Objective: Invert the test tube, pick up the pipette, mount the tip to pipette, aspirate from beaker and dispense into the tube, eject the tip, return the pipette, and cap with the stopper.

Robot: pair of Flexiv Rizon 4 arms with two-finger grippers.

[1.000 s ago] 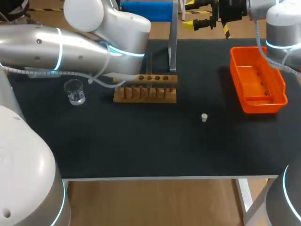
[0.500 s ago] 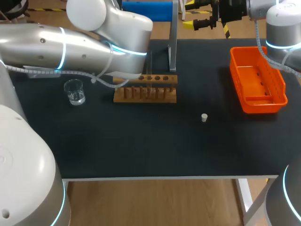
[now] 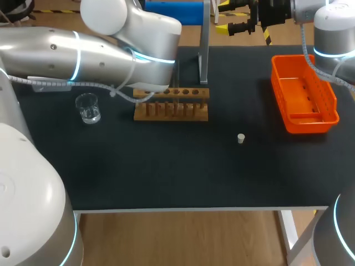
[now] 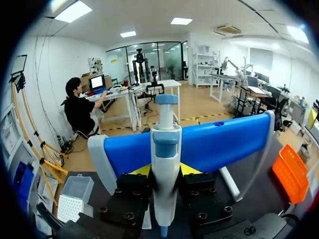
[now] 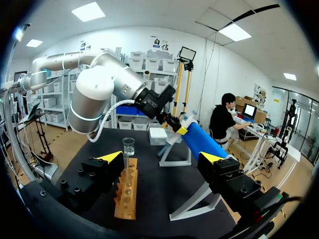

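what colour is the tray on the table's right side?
Orange tray, clearest in the head view.

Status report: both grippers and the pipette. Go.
Left gripper shut on pipette, at the blue stand. Right gripper open, empty. Stopper loose on the table, clear of both arms.

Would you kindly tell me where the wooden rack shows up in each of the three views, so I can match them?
Head view: the wooden rack stands mid-table, right of the glass.
Left wrist view: not in it.
Right wrist view: the rack lies ahead of the right hand, with the glass beyond its far end.
Shared landmark: the blue stand, which shows in all three views.
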